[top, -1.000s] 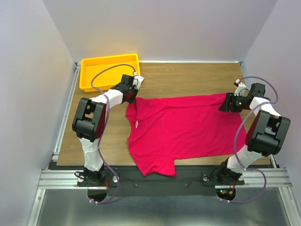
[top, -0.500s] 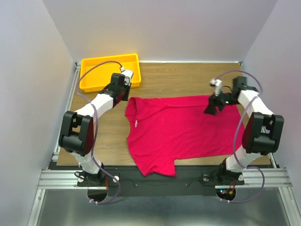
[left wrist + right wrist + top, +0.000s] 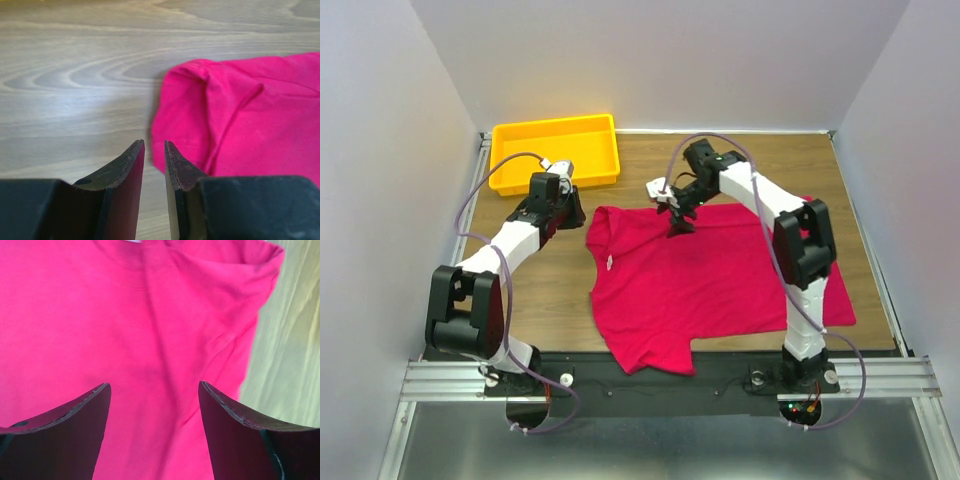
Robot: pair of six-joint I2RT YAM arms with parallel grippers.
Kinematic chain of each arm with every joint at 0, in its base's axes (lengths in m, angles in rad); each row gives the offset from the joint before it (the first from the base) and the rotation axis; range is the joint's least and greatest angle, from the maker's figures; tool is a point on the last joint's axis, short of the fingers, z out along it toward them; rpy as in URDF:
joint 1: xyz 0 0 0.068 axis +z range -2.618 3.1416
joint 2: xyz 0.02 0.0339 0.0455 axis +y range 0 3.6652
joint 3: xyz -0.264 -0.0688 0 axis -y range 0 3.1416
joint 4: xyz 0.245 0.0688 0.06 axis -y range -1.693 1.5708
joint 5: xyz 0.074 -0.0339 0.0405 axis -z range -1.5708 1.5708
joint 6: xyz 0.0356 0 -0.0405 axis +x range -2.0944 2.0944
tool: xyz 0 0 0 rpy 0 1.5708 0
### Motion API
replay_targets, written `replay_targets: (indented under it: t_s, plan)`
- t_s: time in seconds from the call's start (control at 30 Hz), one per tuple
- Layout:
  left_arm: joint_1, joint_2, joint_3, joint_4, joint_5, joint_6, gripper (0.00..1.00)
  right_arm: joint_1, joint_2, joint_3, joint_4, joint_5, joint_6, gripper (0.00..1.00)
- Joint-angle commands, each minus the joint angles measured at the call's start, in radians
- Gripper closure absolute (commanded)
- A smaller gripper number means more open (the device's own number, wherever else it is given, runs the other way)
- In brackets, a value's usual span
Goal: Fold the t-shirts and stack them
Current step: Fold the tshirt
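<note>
Your wooden worktop [image 3: 739, 217] carries one crimson-pink t-shirt [image 3: 720, 280], spread out flat across its middle and right, collar to the left and hem to the right. One sleeve points to the far left and the other hangs at the near edge. The yellow tray [image 3: 556, 150] sits in the far left corner, apart from the shirt. Your right arm reaches across to the shirt's far edge. There the right gripper [image 3: 154, 387] hovers over the cloth near the far sleeve, its fingers spread wide with nothing between them. Your left gripper [image 3: 154, 145] is low over bare wood just beside that same sleeve's tip. Its fingers are nearly together with a thin slit between them, pinching nothing. The small white neck label [image 3: 611, 262] shows at the collar.
</note>
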Motion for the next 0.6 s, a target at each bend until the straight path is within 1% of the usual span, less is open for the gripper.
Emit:
replay_targets:
  t_s: [0.0, 0.1, 0.2, 0.37, 0.57]
  plan:
    - [0.0, -0.057, -0.027, 0.085, 0.088, -0.085, 0.67, 0.04, 0.07, 0.141, 0.109, 0.071, 0.052, 0.25]
    - [0.001, -0.04, -0.047, 0.108, 0.105, -0.098, 0.67, 0.068, 0.174, 0.233, 0.143, 0.101, 0.106, 0.28]
    - [0.001, -0.025, -0.057, 0.128, 0.117, -0.105, 0.67, 0.097, 0.218, 0.293, 0.169, 0.124, 0.134, 0.29]
    - [0.003, -0.008, -0.075, 0.154, 0.13, -0.118, 0.67, 0.132, 0.282, 0.333, 0.194, 0.172, 0.132, 0.31]
    - [0.004, 0.006, -0.081, 0.168, 0.142, -0.118, 0.67, 0.136, 0.34, 0.381, 0.209, 0.169, 0.17, 0.36]
